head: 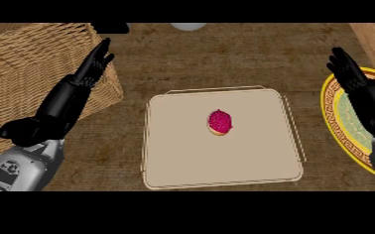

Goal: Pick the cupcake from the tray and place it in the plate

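The right hand (350, 77) is open, fingers straight, holding nothing, above the yellow-rimmed plate (331, 110). The left hand (93, 65), also straight-fingered and empty, lies over a woven basket (33, 54). Between them, the pink-topped cupcake (220, 122) sits mid-tray (176, 163), a flat beige square.

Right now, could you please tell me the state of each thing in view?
Cupcake: on the tray, not held.
Tray: flat on the counter, holding only the cupcake.
Plate: at the right edge, partly under the right hand.
Basket: at the left, behind the left hand.
Left hand: open, holding nothing.
Right hand: open, holding nothing.
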You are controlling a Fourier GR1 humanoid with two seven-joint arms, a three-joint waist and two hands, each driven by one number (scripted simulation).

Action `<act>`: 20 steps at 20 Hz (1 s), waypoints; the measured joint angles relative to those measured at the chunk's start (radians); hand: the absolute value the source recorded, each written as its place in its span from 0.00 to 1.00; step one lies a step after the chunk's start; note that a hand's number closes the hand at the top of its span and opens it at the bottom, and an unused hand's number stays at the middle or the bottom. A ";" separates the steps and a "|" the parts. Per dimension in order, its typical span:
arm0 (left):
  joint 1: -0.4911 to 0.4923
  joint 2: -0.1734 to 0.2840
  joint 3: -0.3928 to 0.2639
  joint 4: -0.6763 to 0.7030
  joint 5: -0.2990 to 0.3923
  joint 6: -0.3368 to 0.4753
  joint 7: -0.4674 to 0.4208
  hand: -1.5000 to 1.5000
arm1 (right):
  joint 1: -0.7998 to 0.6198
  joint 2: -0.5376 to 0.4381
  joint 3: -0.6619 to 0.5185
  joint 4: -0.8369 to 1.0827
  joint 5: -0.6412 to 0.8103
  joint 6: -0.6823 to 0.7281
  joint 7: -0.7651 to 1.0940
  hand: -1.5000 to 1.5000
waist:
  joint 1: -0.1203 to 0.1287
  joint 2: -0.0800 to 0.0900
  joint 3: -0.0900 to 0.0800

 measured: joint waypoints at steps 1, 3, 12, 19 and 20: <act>0.006 -0.001 0.004 0.013 0.002 -0.001 0.003 0.50 | -0.009 0.015 0.016 0.014 -0.007 0.025 -0.012 1.00 | 0.003 -0.006 -0.004; 0.014 -0.011 0.009 0.041 0.005 0.012 0.018 0.50 | -0.050 0.050 0.066 0.020 -0.048 0.109 -0.020 1.00 | 0.027 -0.009 -0.008; 0.065 -0.055 0.050 0.160 0.051 0.066 0.099 0.50 | -0.226 0.157 0.184 0.103 -0.080 0.369 -0.260 0.00 | 0.117 0.005 -0.010; 0.081 -0.072 0.074 0.171 0.052 0.098 0.107 0.50 | -0.302 0.152 0.286 0.303 0.051 0.546 -0.506 0.00 | 0.090 -0.008 -0.006; 0.082 -0.073 0.077 0.174 0.052 0.101 0.108 0.50 | -0.323 0.140 0.296 0.322 0.077 0.546 -0.526 0.00 | 0.086 -0.010 -0.006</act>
